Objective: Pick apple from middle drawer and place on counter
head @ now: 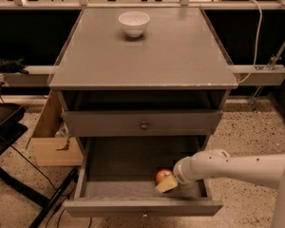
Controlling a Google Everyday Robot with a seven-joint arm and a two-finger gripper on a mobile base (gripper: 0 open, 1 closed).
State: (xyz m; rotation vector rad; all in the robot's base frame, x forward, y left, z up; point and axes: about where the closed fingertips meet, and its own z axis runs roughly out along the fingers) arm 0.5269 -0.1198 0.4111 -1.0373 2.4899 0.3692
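Note:
The apple point(162, 175), small and red-orange, lies on the floor of the open middle drawer point(118, 167), right of centre and near its front wall. My gripper point(166, 183) reaches into the drawer from the right on the white arm point(228, 167). Its tan tip sits right against the apple's front right side and hides the apple's lower part. The counter point(147, 51) is the flat grey top of the cabinet, above the drawer.
A white bowl point(134, 23) stands at the back of the counter. A shut grey drawer front with a dark knob point(143, 125) sits above the open drawer. A cardboard box point(50, 139) and black cables point(33, 189) lie on the floor at left.

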